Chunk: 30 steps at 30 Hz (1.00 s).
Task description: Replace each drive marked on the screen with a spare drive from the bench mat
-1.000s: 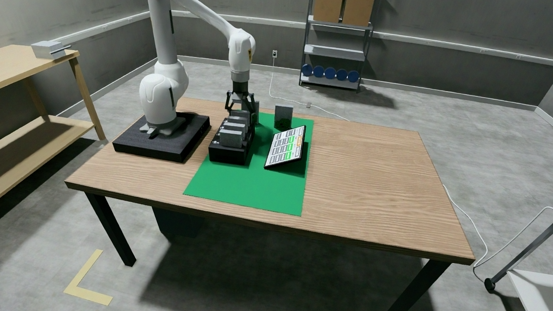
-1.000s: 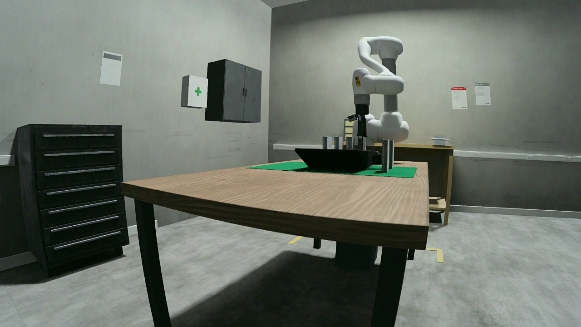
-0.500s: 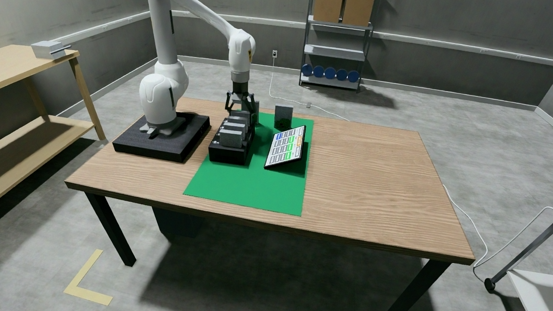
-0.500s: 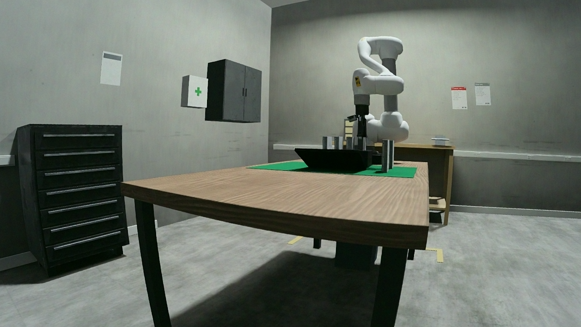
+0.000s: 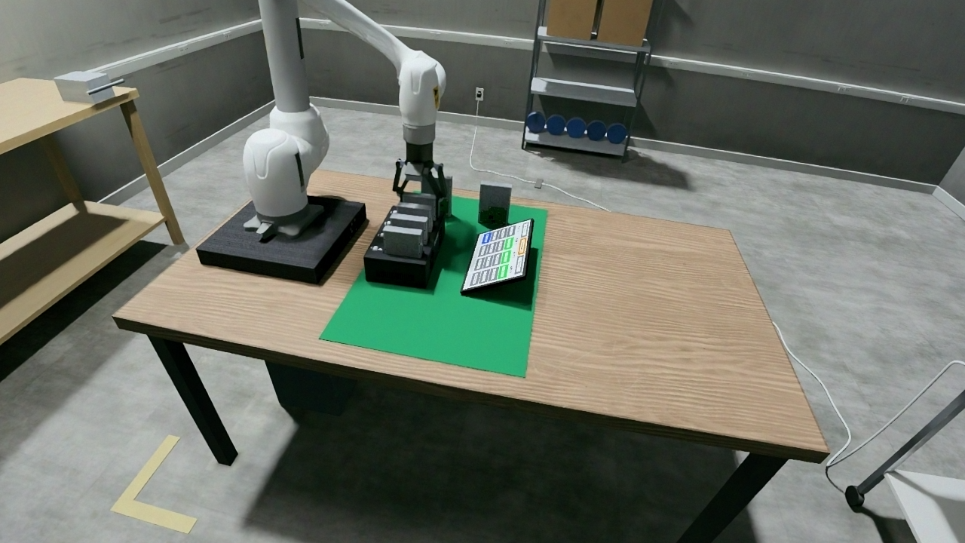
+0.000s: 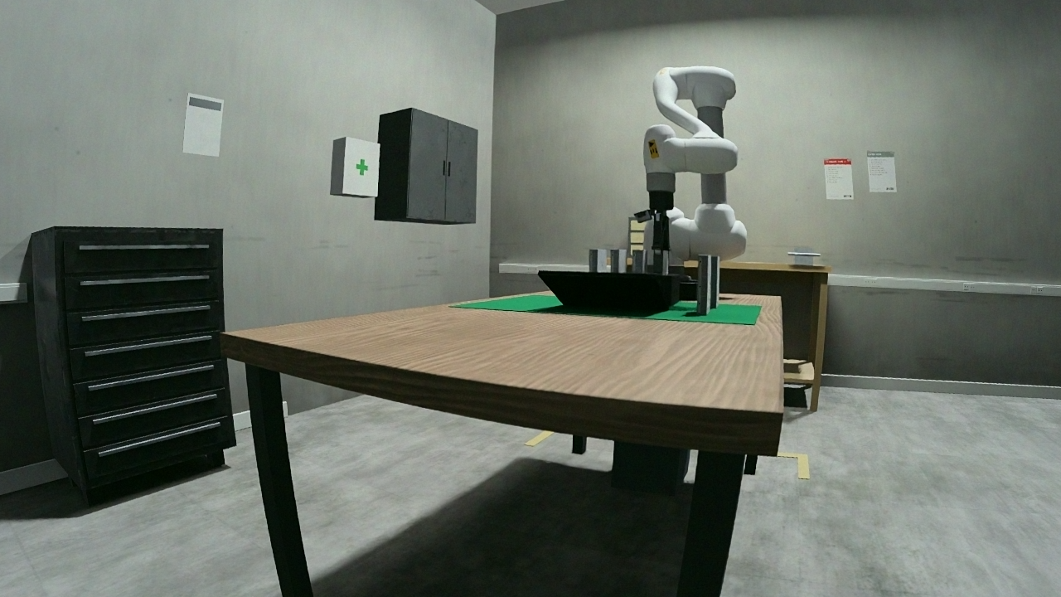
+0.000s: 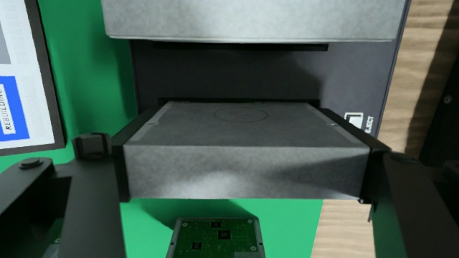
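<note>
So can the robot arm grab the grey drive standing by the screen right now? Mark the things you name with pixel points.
Probably not yet: the black jaws [image 5: 419, 188] [image 6: 660, 249] are shut on another grey metal drive [image 7: 247, 172] at the black dock [image 5: 398, 270]. They'd likely need to let go first.

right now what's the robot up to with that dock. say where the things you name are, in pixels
The arm's jaws [image 5: 419, 187] are shut on a drive [image 7: 247, 172] that stands in the end bay of the dock [image 5: 398, 270] [image 7: 229, 72], which sits on the green mat [image 5: 431, 330] [image 6: 504, 303]. On the tablet screen [image 5: 499, 256] [image 7: 21, 86], a blue "rebuilding" cell is lit, so that bay is probably the one rebuilding. The jaws have yet to let go, and an orange cell also shows on the screen.
</note>
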Motion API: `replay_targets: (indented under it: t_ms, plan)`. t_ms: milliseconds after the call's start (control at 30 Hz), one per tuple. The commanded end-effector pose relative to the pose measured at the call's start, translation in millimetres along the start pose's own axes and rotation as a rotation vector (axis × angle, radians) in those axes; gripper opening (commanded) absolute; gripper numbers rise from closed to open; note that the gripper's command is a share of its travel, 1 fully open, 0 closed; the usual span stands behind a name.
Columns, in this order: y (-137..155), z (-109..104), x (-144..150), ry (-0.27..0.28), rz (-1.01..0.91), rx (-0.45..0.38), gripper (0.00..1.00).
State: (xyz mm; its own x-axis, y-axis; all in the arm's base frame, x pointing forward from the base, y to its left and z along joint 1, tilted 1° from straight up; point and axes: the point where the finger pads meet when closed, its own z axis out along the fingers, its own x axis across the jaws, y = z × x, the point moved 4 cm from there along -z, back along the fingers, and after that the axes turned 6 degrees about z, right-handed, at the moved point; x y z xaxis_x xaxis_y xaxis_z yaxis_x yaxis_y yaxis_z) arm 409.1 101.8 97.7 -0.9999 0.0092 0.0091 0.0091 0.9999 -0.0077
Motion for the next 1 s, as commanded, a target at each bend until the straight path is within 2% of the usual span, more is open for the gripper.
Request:
replay_targets:
  t_ms: [0, 33, 967]
  plan:
    - [0.1, -0.3, -0.3, -0.001, 0.000, 0.000, 0.10]
    - [0.1, -0.3, -0.3, -0.001, 0.000, 0.000, 0.89]
    - [0.1, -0.3, -0.3, -0.001, 0.000, 0.000, 0.89]
